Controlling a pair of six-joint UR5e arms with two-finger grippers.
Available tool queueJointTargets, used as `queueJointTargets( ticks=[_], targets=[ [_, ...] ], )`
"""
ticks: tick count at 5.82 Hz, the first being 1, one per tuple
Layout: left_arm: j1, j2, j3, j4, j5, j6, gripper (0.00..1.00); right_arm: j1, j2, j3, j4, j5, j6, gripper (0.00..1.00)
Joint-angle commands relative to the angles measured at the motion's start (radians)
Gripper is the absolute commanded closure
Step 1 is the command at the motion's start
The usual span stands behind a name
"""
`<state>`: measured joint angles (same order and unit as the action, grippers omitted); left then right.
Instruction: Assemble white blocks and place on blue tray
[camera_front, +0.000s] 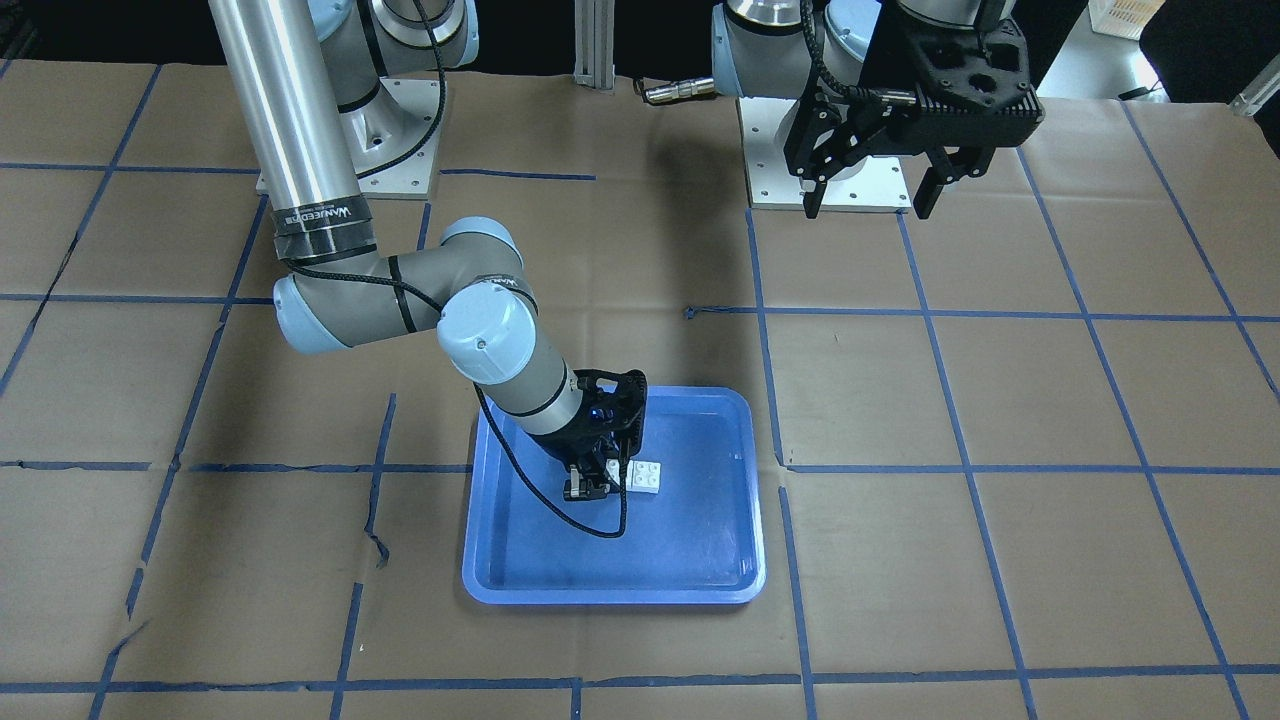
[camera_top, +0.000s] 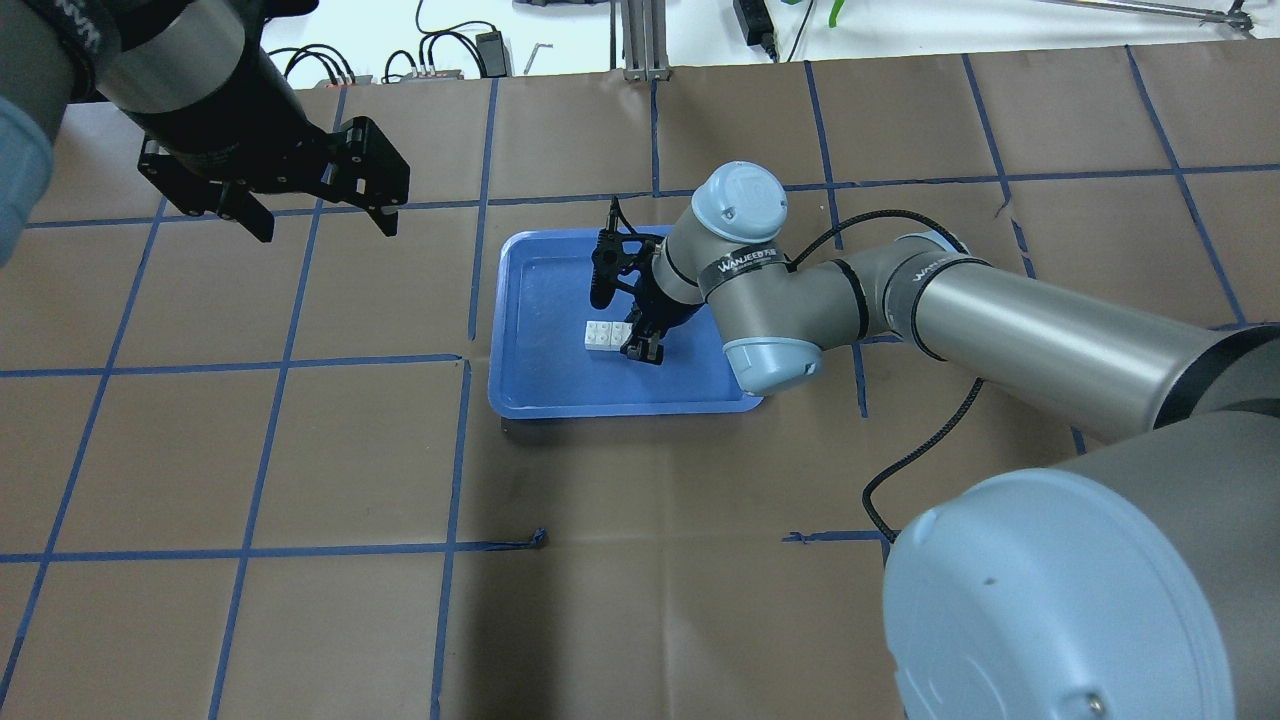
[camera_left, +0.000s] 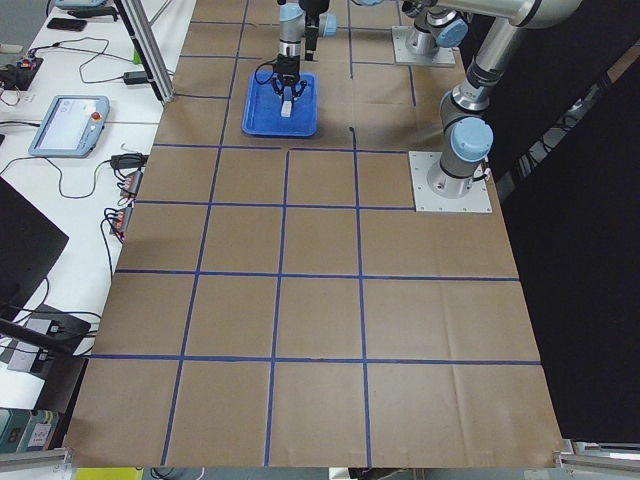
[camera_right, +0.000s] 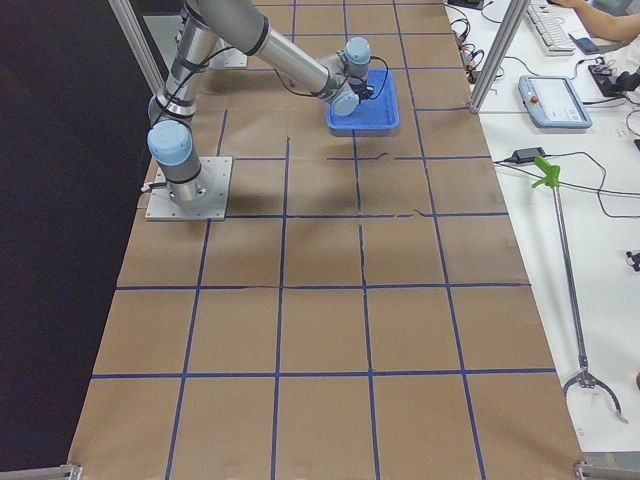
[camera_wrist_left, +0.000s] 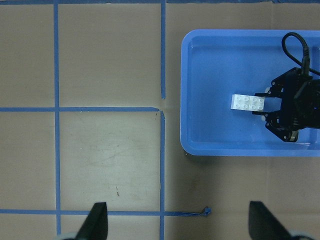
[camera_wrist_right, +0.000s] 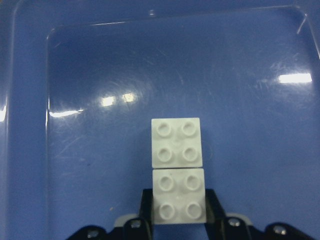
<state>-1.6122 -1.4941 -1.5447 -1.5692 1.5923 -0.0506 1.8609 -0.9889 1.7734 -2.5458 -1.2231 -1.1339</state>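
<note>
One white block between right fingers

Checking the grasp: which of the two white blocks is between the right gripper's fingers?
The block at the bottom of the right wrist view, flanked by the right gripper's fingers. The other block lies beyond the fingertips, free.

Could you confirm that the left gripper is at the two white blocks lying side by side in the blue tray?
No: the right gripper is at the white blocks lying side by side in the blue tray, as the overhead exterior view shows.
</note>
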Motion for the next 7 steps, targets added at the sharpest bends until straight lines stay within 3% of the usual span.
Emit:
queueJointTargets(
  ticks=[1, 2, 3, 4, 6, 7],
  targets=[
    [0.0, 0.0, 0.0, 0.0, 0.0, 0.0, 0.01, 0.001, -0.001, 0.0, -0.001, 0.001, 0.0, 0.5],
    [0.0, 0.0, 0.0, 0.0, 0.0, 0.0, 0.01, 0.001, -0.001, 0.0, -0.001, 0.001, 0.0, 0.49],
    [0.0, 0.0, 0.0, 0.0, 0.0, 0.0, 0.01, 0.0, -0.001, 0.0, -0.001, 0.001, 0.0, 0.38],
    [0.0, 0.0, 0.0, 0.0, 0.0, 0.0, 0.01, -0.003, -0.007, -0.002, -0.001, 0.001, 0.008, 0.01],
    [0.0, 0.0, 0.0, 0.0, 0.0, 0.0, 0.01, -0.046, -0.049, -0.043, 0.031, -0.022, 0.07, 0.0],
    [0.0, 0.0, 0.0, 0.0, 0.0, 0.0, 0.01, -0.086, -0.106, -0.049, 0.149, -0.091, 0.171, 0.0]
  ],
)
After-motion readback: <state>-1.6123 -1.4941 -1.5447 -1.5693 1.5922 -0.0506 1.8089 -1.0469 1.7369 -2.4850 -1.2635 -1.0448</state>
